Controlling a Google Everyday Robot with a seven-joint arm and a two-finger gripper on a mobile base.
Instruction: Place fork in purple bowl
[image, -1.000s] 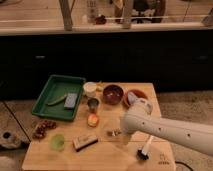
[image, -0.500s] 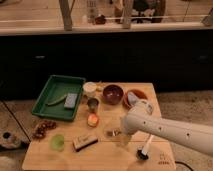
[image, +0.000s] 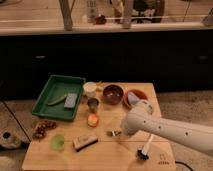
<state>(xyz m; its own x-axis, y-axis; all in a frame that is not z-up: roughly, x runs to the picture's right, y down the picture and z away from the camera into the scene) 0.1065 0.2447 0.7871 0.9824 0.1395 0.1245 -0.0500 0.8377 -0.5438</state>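
Fork just left of gripper (image: 114, 133), low over table (image: 117, 156) centre, grip state unclear. You'd lift high, clear steel cup (image: 93, 103), lower into purple bowl (image: 113, 93).

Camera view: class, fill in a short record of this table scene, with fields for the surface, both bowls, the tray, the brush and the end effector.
surface: wooden table
purple bowl: upright, far side of the table
orange-red bowl: just right of the purple bowl
green tray: far left corner
brush: white handle, black head, near edge
end effector: low over mid-table, nearer than the purple bowl
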